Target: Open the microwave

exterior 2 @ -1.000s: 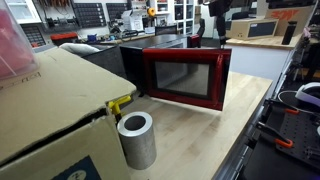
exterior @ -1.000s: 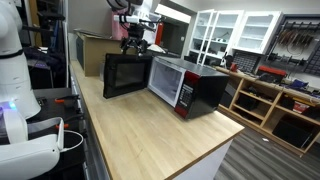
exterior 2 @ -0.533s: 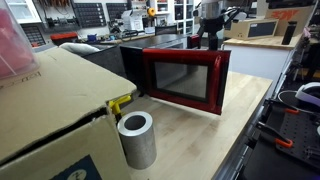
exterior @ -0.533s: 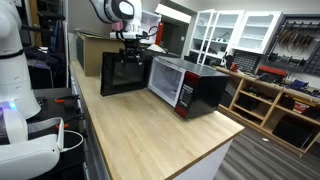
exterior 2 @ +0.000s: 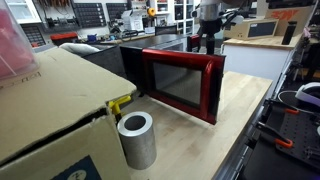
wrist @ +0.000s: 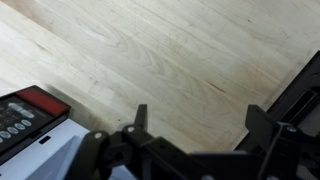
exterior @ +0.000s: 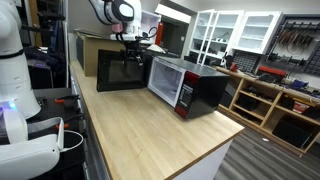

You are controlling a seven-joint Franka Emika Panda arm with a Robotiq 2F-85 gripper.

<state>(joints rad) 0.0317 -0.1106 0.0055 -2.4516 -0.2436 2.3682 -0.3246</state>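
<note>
The microwave [exterior: 195, 88] stands on the wooden countertop, black with red front trim. Its dark-glass door [exterior: 120, 70] is swung wide open; in an exterior view it shows as a red-framed panel [exterior 2: 182, 84] angled outward. My gripper [exterior: 131, 44] hangs at the door's top edge, also seen above the door's far corner [exterior 2: 208, 40]. In the wrist view the gripper [wrist: 200, 125] is open, with bare wood between the fingers. The microwave's control panel [wrist: 22, 117] is at the lower left and the black door edge [wrist: 300, 92] at the right.
A brown cardboard box [exterior: 90, 45] stands behind the open door; it also fills the foreground of an exterior view [exterior 2: 50, 110]. A grey cylinder [exterior 2: 135, 140] stands by it. The wooden countertop [exterior: 150, 135] stretches toward the front edge.
The door has swung farther open over the last second. My gripper has moved mainly down, toward the door.
</note>
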